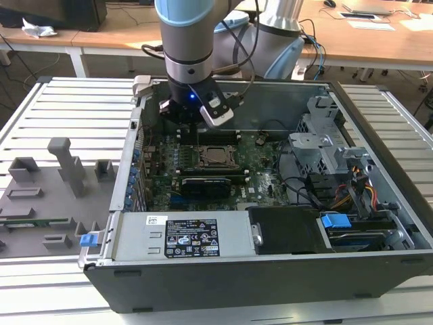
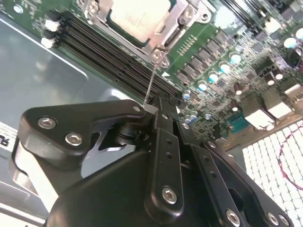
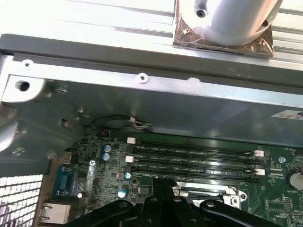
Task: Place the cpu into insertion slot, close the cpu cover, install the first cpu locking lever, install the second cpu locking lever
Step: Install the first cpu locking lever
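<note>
The gripper (image 2: 150, 109) pinches the free end of a thin locking lever (image 2: 150, 82), fingers together, beside the cpu cover (image 2: 165, 42) lying flat over the seated cpu (image 2: 137, 16).

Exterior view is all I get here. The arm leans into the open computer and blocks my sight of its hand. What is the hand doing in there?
Observer: In the second wrist view the hand is closed on the tip of a thin locking lever, which runs to a corner of the cpu cover.
Visitor: Is the chip already under that cover?
Observer: Yes. The cpu lies silver face up inside the cover's square opening, and the cover looks flat around it.
</note>
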`<state>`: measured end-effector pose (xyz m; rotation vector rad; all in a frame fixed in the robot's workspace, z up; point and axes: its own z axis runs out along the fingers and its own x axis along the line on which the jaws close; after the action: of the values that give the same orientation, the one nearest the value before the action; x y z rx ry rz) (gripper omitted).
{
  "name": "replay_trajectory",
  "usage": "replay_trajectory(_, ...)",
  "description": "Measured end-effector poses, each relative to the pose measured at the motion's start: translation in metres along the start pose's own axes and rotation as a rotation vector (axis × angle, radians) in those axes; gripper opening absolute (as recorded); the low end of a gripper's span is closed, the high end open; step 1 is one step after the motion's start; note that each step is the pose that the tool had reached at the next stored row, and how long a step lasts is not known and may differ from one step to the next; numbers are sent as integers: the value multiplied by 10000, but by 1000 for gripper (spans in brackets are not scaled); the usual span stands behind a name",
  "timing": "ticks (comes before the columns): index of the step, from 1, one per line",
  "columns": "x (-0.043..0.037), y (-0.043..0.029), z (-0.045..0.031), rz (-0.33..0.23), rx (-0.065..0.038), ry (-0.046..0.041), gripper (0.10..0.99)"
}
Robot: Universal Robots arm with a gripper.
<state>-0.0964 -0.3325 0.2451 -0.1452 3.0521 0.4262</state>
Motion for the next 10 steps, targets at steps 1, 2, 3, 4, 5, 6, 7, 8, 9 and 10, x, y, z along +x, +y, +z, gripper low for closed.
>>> replay_trajectory(1, -20, -3, 3, 1, 0, 0, 106)
replay_trajectory(2, -40, -5, 5, 2, 1, -1, 106)
replay_trajectory(3, -67, -8, 8, 2, 0, 0, 106)
replay_trajectory(4, -87, -11, 11, 1, 0, -1, 106)
replay_trajectory(5, -142, -17, 17, 0, 0, -1, 106)
replay_trajectory(6, -180, -22, 21, 2, 0, -1, 106)
replay_trajectory(7, -208, -25, 24, 1, 1, 0, 106)
replay_trajectory(8, -243, -30, 27, 0, 0, 0, 106)
replay_trajectory(9, -273, -33, 30, 1, 0, 0, 106)
replay_trajectory(10, -305, -37, 33, 2, 0, 0, 106)
